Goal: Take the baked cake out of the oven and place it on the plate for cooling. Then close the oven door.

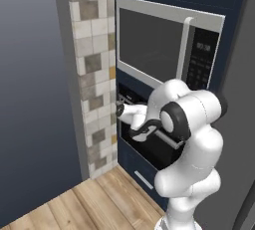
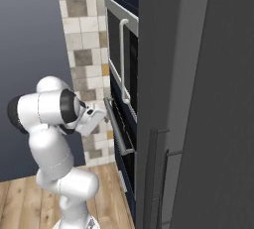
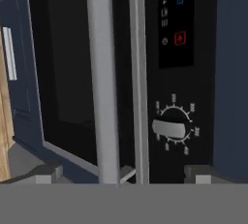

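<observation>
At oven door (image 3: 68, 72), fingers (image 3: 48, 172) spread wide astride its silver bar handle (image 3: 104, 82); rigid, probably slippery, so grip mid-bar.

Flat, even rendered light – no glare, shadows faint. Hand view soft and dim, darkest toward 12 o'clock.

Plain grey wall (image 1: 30, 74) at left; strip of beige and grey mosaic tile (image 1: 94, 64) beside navy cabinetry (image 1: 144, 172); light wood plank floor (image 1: 94, 201) below; tall dark grey panel (image 2: 208, 99) at right.
</observation>
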